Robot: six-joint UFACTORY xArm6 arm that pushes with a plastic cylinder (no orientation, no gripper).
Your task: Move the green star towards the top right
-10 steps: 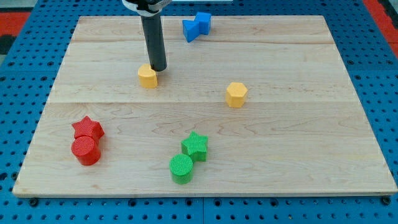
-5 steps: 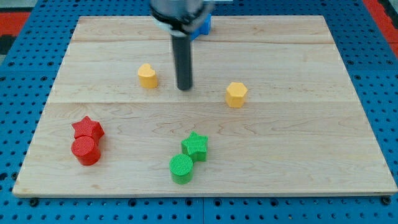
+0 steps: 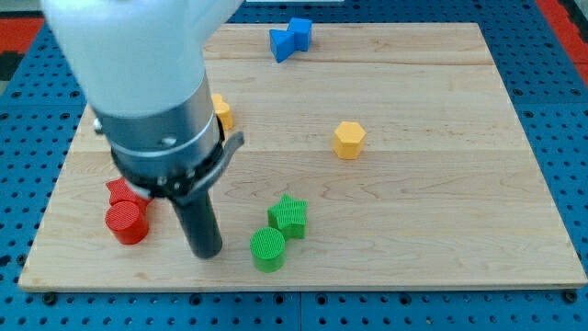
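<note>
My tip (image 3: 206, 252) rests on the board near the view's bottom, bare and touching no block, between the red cylinder (image 3: 126, 222) on its left and the green cylinder (image 3: 268, 249) on its right. The green star (image 3: 288, 216) sits just up and right of that cylinder, touching it. The risk is plain: a push straight to the right likely strikes the green cylinder first and drives both blocks together, or knocks the star off course. The yellow hexagon (image 3: 349, 140) also lies roughly along the path toward the far right corner and could get bumped.
</note>
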